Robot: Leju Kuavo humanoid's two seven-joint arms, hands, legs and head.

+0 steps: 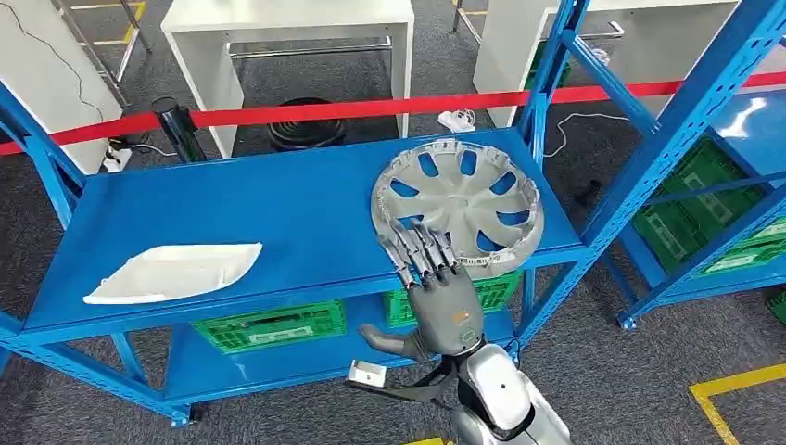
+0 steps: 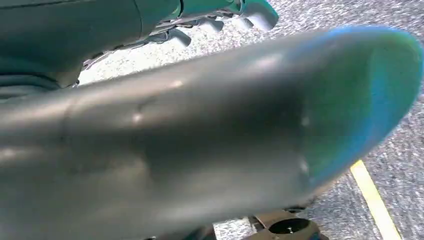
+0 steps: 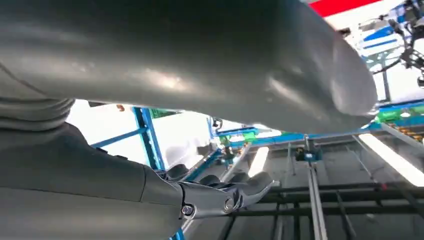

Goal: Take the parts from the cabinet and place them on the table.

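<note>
Right hand (image 1: 436, 278) reaches up at the front edge of the blue shelf (image 1: 278, 213), fingers stretched flat and close together over the near rim of the silver hubcap (image 1: 459, 204), holding nothing; a white panel (image 1: 176, 272) lies well left of the hubcap on that shelf. Left hand (image 2: 215, 20) hangs over speckled floor, fingers loosely apart, holding nothing.

Head view: bright, even overhead light, sharp across most of frame. Soft glare patch on blue shelf (image 1: 278, 213) behind white part (image 1: 176, 271); stronger white glare on neighbouring shelf (image 1: 751, 116) at right edge. Faint shadows only. My right hand (image 1: 436, 278) in focus, small highlights on forearm shell.

Left wrist view: my thumb (image 2: 210, 135) huge, out of focus, smeared; floor (image 2: 325, 15) grainy, overexposed.

Right wrist view: backlit, blown-out white patches, ceiling light strips (image 3: 390, 157) flaring; thumb (image 3: 200, 55) blurred, fingers (image 3: 225, 192) fairly sharp.
</note>
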